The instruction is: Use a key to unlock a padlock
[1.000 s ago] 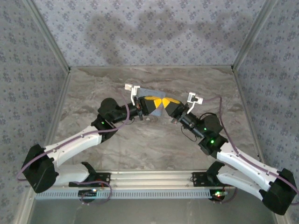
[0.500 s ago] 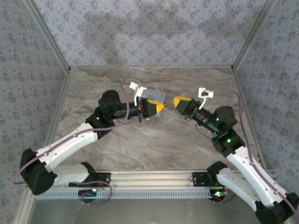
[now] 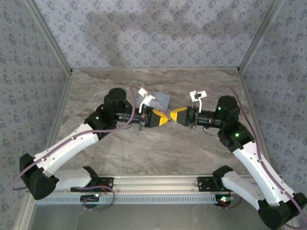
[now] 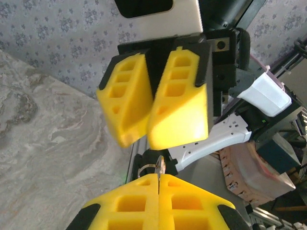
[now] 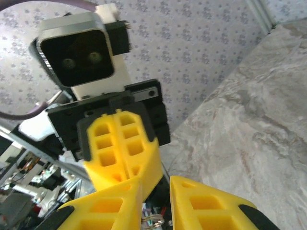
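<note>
My left gripper (image 3: pixel 162 118) is shut on a small silver key (image 4: pixel 161 166). The key's head and wire ring stick out past the yellow fingertips of my left gripper (image 4: pixel 159 178). My right gripper (image 3: pixel 173 115) faces it tip to tip above the table. The right jaws stand a little apart in the right wrist view, where my right gripper (image 5: pixel 156 191) faces the tip of the left gripper's fingers (image 5: pixel 120 148). The key's ring (image 5: pixel 154 222) shows low in that gap. From the left wrist, my right gripper (image 4: pixel 149 136) hangs just above the key. The padlock is hidden.
A light-blue tin (image 3: pixel 161 99) lies on the marble table (image 3: pixel 158 148) just behind the two grippers. Patterned walls close the back and both sides. A metal rail (image 3: pixel 153 184) with the arm bases runs along the near edge.
The right gripper has gone from shut to slightly open. The grippers pulled apart, then both arms swung round and the tips met again, nearer the front than the tin.
</note>
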Motion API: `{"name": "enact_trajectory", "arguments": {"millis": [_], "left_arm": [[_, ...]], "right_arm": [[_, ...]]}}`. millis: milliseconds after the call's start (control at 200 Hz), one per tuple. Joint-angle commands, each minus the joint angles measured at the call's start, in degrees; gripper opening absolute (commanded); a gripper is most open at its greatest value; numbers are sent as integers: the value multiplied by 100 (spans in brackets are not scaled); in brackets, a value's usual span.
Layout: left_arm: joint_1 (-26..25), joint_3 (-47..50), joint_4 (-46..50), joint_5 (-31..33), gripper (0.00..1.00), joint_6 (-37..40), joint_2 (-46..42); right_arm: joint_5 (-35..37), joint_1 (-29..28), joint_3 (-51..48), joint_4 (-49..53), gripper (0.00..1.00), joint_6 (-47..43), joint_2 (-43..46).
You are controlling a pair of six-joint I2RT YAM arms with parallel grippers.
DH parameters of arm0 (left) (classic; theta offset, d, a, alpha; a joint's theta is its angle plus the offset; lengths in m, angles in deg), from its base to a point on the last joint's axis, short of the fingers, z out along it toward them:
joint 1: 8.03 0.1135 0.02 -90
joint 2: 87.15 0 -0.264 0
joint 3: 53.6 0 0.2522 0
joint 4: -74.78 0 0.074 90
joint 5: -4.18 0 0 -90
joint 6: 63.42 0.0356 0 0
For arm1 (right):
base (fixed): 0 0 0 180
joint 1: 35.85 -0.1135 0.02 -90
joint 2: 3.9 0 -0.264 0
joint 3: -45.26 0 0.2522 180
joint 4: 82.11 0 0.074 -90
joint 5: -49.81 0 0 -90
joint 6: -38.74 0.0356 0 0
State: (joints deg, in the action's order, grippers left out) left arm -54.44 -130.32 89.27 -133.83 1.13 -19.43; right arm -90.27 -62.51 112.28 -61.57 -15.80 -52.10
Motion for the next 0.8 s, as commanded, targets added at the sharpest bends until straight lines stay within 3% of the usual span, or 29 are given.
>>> {"name": "enact_trajectory", "arguments": {"millis": [0, 610, 794], "left_arm": [[18, -235, 246, -218, 0, 196, 39], [25, -235, 305, -183, 0, 198, 13], [26, -209, 263, -213, 0, 168, 4]], "right_arm": [[-486, -46, 257, 365, 24, -283, 48], [-434, -232, 391, 1043, 24, -785, -92], [-138, -215, 370, 1206, 34, -927, -40]]}}
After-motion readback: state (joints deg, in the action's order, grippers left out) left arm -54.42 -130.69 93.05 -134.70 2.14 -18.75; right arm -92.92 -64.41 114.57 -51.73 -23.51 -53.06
